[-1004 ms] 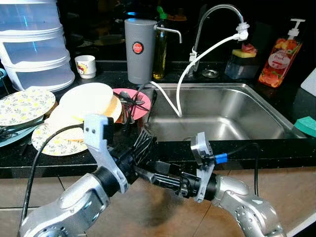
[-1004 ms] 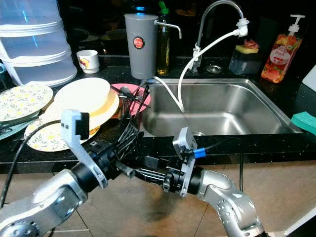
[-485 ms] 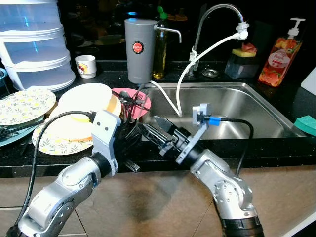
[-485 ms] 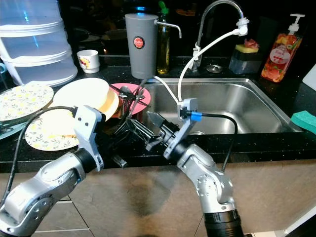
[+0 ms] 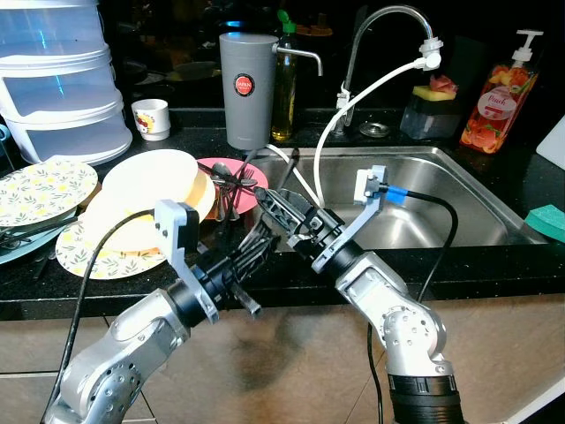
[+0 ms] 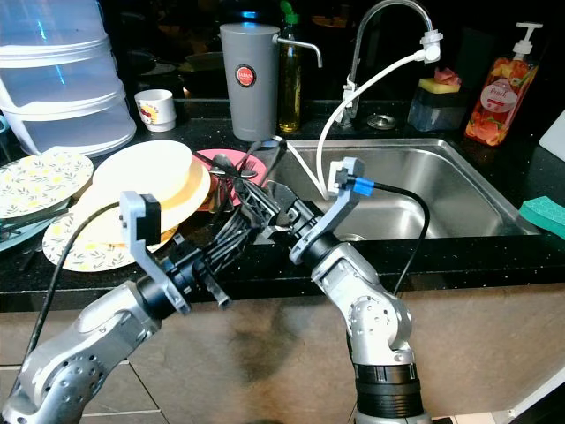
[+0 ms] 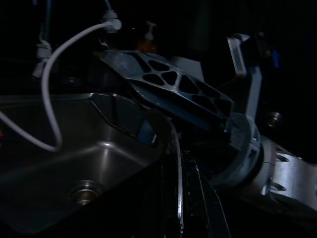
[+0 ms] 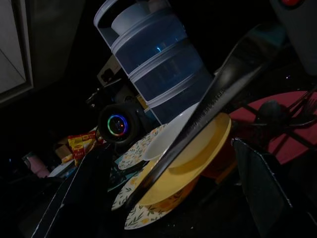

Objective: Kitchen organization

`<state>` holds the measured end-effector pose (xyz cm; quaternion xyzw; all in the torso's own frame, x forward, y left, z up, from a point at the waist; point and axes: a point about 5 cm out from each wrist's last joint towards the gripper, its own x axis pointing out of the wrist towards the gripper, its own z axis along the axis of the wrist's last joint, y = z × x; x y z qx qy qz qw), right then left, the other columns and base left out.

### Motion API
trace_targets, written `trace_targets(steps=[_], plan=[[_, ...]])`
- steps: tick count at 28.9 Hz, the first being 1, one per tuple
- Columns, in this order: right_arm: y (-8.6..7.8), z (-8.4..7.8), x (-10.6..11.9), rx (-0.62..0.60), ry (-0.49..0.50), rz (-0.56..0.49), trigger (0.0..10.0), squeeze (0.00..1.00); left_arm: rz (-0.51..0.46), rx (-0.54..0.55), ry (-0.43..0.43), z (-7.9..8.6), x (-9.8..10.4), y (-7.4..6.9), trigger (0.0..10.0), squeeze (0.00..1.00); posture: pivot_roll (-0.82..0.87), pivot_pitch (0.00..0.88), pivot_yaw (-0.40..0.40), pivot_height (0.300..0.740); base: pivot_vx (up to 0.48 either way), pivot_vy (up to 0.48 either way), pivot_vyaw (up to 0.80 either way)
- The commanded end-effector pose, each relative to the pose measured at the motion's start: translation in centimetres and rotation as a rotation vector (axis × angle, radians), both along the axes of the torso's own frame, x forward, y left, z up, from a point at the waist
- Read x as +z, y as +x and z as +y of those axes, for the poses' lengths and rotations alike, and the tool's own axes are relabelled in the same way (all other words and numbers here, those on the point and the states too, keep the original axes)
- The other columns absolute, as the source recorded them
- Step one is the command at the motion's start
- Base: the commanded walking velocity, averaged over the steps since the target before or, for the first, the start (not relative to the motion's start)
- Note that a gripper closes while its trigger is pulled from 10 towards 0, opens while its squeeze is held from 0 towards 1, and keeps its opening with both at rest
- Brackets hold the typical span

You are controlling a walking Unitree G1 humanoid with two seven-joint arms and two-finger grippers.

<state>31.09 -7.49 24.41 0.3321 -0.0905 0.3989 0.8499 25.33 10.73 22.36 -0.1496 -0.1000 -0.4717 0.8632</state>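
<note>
Both end effectors meet at counter edge | left end effector [image 5: 256, 250] | right end effector [image 5: 281, 208] open

Dark utensils [image 5: 231, 183] heaped on pink plate [image 5: 250, 172]

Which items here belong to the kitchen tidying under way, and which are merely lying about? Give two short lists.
In the job: left end effector; right end effector; cutlery on the pink plate; stacked plates.

Lying about: soap dispenser; grey canister; white cup; green sponge.
</note>
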Motion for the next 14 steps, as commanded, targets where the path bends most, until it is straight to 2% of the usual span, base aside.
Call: trace_targets(steps=[1, 6, 7, 8, 9, 10, 14], plan=[[0.16, 0.12, 0.04, 0.012, 0.0, 0.013, 10.0, 0.0, 0.022, -0.033, 0.01, -0.06, -0.54, -0.32, 0.0, 0.0, 0.04, 0.0, 0.006, 0.74, 0.0, 0.0, 0.0], [0.05, 0.2, 0.18, 0.03, -0.008, 0.012, 10.0, 0.0, 0.029, -0.043, 0.006, 0.04, -0.71, -0.38, 0.0, 0.0, 0.04, 0.0, 0.004, 0.74, 0.0, 0.0, 0.0], [0.06, 0.21, 0.1, 0.035, -0.016, 0.017, 8.0, 0.0, 0.03, -0.044, 0.006, 0.07, -0.72, -0.37, 0.0, 0.0, 0.04, 0.0, 0.002, 0.74, 0.0, 0.0, 0.0], [0.1, 0.2, -0.01, 0.039, -0.025, 0.024, 1.0, 0.0, 0.029, -0.043, 0.008, 0.11, -0.72, -0.33, 0.0, 0.0, 0.04, 0.0, 0.001, 0.74, 0.0, 0.0, 0.0], [0.1, 0.2, -0.01, 0.039, -0.025, 0.024, 1.0, 0.0, 0.029, -0.043, 0.008, 0.11, -0.72, -0.33, 0.0, 0.0, 0.04, 0.0, 0.001, 0.74, 0.0, 0.0, 0.0], [0.13, 0.19, -0.12, 0.046, -0.036, 0.027, 0.0, 0.0, 0.028, -0.042, 0.009, 0.16, -0.71, -0.28, 0.0, 0.0, 0.04, 0.0, -0.001, 0.74, 0.0, 0.0, 0.0], [0.52, -0.18, -0.38, 0.023, -0.039, 0.044, 0.0, 0.0, 0.034, -0.036, 0.012, 0.32, -0.94, -0.15, 0.0, 0.0, 0.03, 0.0, 0.004, 0.74, 0.0, 0.0, 0.0]])
